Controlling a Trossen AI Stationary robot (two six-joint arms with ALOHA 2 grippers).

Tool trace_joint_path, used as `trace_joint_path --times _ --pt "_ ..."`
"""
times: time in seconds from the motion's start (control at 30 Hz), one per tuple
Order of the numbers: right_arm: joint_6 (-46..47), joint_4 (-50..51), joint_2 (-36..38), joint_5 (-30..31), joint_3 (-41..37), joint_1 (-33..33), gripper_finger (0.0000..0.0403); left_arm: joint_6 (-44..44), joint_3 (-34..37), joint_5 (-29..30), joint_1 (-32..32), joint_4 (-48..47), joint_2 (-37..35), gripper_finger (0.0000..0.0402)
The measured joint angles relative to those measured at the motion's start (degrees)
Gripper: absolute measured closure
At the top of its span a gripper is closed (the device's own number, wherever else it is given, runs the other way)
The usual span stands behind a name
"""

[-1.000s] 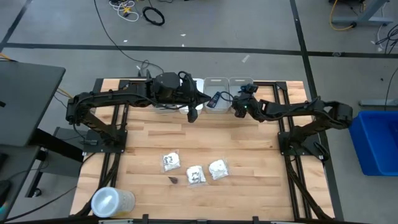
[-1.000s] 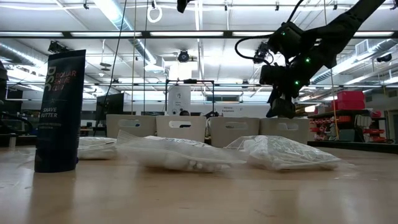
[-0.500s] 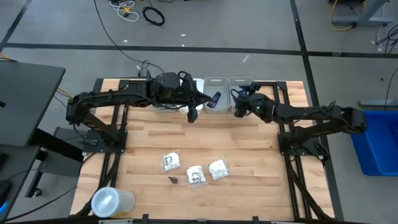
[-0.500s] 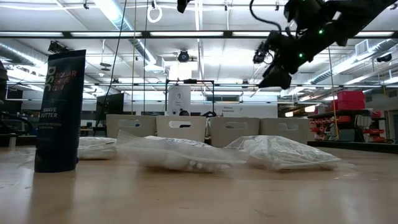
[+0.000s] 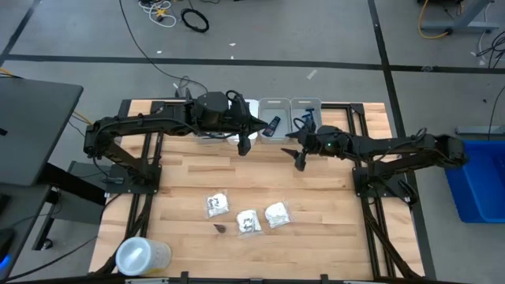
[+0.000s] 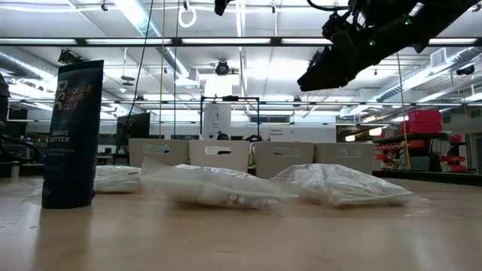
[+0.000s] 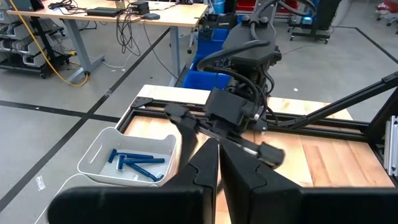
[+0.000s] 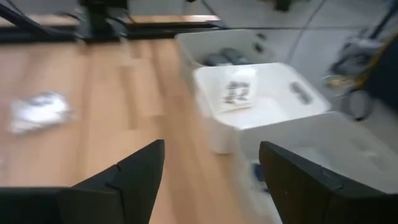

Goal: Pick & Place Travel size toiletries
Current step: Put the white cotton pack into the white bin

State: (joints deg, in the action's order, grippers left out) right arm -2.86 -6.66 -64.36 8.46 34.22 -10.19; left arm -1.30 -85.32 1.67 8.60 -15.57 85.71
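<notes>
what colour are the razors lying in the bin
Blue. The razors show best in the left wrist view, inside a white bin.

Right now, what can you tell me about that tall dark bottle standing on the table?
The dark bottle stands upright on the wooden table, beside clear crinkly packets. It is tall, flat-fronted, navy or black, with pale lettering running down its face. From above, only a small dark shape shows, a little left of the table's middle. No gripper touches it.

My own fingers [image 8: 137,180] were matte black. Below lay a pale butcher-block table [image 5: 316,197] and white crinkly packets [image 5: 248,222] with dark print. Blue razors [image 7: 134,163] sat in a white bin [image 7: 102,152]; a navy pouch [image 6: 73,132] carried pale lettering.
</notes>
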Motion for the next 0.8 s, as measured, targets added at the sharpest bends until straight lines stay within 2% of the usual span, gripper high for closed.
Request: trace_joint_path --times 0.37,0.5,0.8 --pt "12.7 0.2 -0.1 -14.2 0.0 1.0 0.0159 0.0 0.0 0.0 0.0 0.0 0.0 0.0377" --pt "13.0 2.1 -0.7 -20.8 0.1 1.0 0.0171 0.0 0.0 0.0 0.0 0.0 0.0 0.0377" --pt "11.3 4.2 -6.5 -30.1 0.1 1.1 0.0203 0.0 0.0 -1.1 0.0 0.0 0.0 0.0377"
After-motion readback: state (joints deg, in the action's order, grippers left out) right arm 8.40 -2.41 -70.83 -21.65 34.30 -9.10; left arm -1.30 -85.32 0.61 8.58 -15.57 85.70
